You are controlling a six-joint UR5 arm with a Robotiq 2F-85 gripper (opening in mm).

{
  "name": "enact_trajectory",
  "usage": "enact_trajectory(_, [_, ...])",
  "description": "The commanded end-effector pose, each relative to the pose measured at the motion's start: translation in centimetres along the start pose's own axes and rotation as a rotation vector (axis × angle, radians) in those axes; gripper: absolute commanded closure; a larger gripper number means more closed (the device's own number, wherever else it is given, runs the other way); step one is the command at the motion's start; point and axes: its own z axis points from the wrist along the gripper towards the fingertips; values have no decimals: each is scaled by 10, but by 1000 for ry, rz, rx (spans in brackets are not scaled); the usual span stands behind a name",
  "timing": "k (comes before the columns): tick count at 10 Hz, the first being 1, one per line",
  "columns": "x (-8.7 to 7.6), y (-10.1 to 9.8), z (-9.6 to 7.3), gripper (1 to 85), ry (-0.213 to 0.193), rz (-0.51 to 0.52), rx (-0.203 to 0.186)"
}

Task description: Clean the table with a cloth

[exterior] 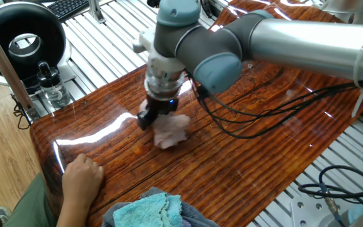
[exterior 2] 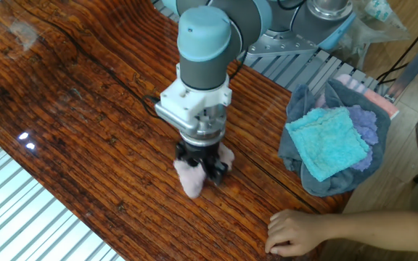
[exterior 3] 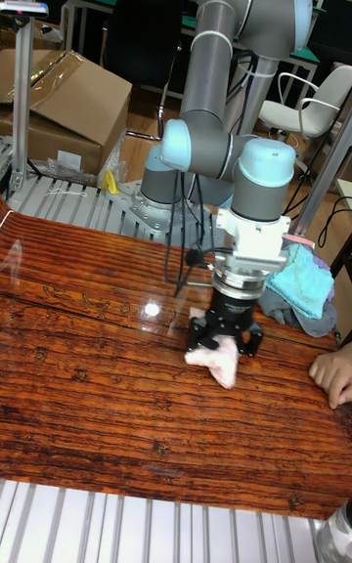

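Observation:
The pale pink cloth (exterior: pixel 169 130) (exterior 2: pixel 192 179) (exterior 3: pixel 218 360) is bunched up against the glossy reddish-brown table (exterior: pixel 251 145) (exterior 2: pixel 71 123) (exterior 3: pixel 88 377). My gripper (exterior: pixel 158 123) (exterior 2: pixel 202 169) (exterior 3: pixel 225 341) points straight down and is shut on the cloth, whose loose end spills out below the black fingers. In the fixed views it sits toward the table end where a person's hand rests.
A person's hand (exterior: pixel 80 180) (exterior 2: pixel 303 232) (exterior 3: pixel 332 375) lies on the table edge. A heap of cloths topped by a turquoise one (exterior: pixel 147 211) (exterior 2: pixel 329 141) (exterior 3: pixel 301 280) sits at that end. Black cables (exterior: pixel 263 107) trail from the arm across the table. A silver ribbed frame (exterior 2: pixel 20 217) borders the wood.

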Motion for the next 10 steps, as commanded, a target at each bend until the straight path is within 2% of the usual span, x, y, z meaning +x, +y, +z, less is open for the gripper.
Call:
enact_trajectory(1, [-10,23,1,847,-32,44,-61])
enact_trajectory(2, [-9,10,2,847,-29,-14,-9])
enact_trajectory(3, [-8,-18,1,847,-21,-103,98])
enact_trajectory(4, [-3,-23,0,847,2,-152,116])
enact_trajectory(5, [0,-36,-2,847,28,-252,166])
enact_trajectory(6, [12,-22,0,847,68,-285,105])
enact_trajectory(7, [17,-19,0,847,86,-306,90])
enact_trajectory(8, [16,-11,1,847,79,-325,61])
enact_trajectory(9, [14,2,1,847,64,-313,11])
enact_trajectory(10, [18,10,1,847,73,-234,-19])
